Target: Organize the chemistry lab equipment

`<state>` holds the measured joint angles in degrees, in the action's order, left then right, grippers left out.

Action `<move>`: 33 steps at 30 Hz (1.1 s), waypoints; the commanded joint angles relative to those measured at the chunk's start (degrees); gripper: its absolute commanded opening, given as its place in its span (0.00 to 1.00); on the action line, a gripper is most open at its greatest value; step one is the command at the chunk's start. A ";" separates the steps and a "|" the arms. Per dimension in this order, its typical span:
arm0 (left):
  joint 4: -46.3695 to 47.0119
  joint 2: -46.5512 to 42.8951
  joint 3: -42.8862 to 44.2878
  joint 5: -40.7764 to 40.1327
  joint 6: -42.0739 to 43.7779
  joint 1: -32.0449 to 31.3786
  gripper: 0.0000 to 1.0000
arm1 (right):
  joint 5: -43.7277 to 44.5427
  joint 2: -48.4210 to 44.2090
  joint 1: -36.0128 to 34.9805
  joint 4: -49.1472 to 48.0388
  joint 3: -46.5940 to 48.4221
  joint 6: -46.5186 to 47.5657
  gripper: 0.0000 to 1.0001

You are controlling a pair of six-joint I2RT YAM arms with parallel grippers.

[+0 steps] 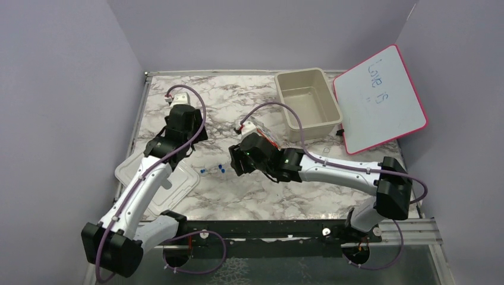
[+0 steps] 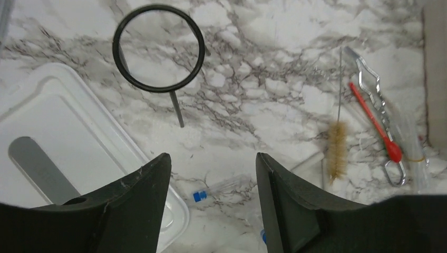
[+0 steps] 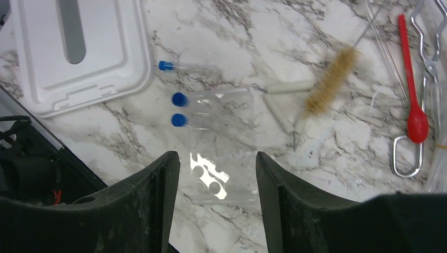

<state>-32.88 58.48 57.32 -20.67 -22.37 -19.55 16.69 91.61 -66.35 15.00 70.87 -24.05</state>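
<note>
The left gripper (image 2: 213, 163) and right gripper (image 3: 216, 158) hang open, empty. Clear blue-capped tubes (image 3: 180, 99) lie just left of the right gripper, near the white lid (image 3: 116, 52). They look light, slippery and fragile, best pinched gently mid-barrel.

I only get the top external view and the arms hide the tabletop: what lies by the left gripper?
Observer: The black wire ring stands on legs on the marble ahead of the open left gripper, near the white lid.
Operator: And the right?
Observer: Three clear tubes with blue caps lie ahead of the open right gripper; nothing is held.
Operator: The brush?
Observer: The tan-bristled wire brush lies between those tubes and the red spoon.
</note>
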 commanded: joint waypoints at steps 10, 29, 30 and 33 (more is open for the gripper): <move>-5.71 14.66 -3.71 17.93 1.20 1.95 0.49 | -4.95 -10.82 8.09 -8.65 -15.07 -4.84 0.56; -5.48 29.17 -2.88 22.38 4.35 1.26 0.32 | -6.41 -14.75 10.04 -10.83 -20.53 -4.24 0.55; -5.46 29.57 -2.71 22.47 4.55 1.19 0.32 | -6.44 -14.69 10.13 -10.87 -20.51 -4.25 0.55; -5.42 29.85 -2.70 22.43 4.75 0.83 0.34 | -6.41 -14.59 10.23 -10.76 -20.47 -4.17 0.55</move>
<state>-38.00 87.77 53.74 1.04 -18.90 -18.13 10.81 78.11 -56.49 5.96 50.72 -28.45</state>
